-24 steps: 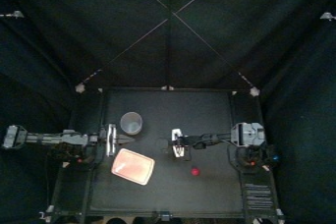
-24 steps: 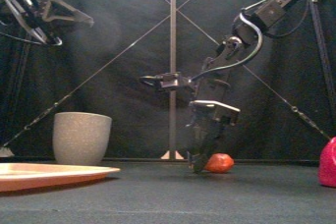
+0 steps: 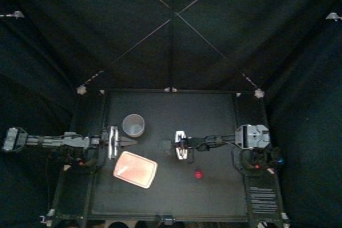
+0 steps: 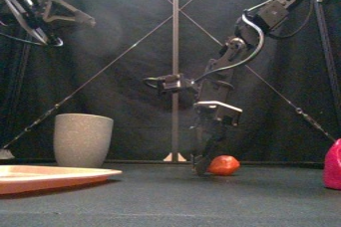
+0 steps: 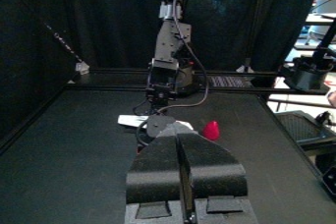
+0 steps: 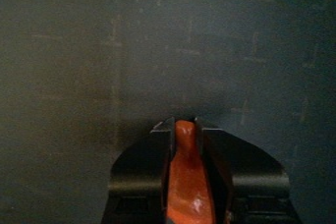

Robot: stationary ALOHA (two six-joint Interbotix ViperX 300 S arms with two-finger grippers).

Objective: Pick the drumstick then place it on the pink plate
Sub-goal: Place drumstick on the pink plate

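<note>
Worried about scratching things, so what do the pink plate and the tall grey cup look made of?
Pink plate: probably plastic; smooth, flat even colour, thin rim. Tall grey cup: ceramic or matt plastic, cannot tell which; dull surface without glints.

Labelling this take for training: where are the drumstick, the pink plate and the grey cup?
drumstick (image 6: 187, 169), right wrist view, red body between the jaws.
pink plate (image 3: 135, 170), top view, its bare middle.
grey cup (image 4: 83, 139), front view, its side wall.
</note>
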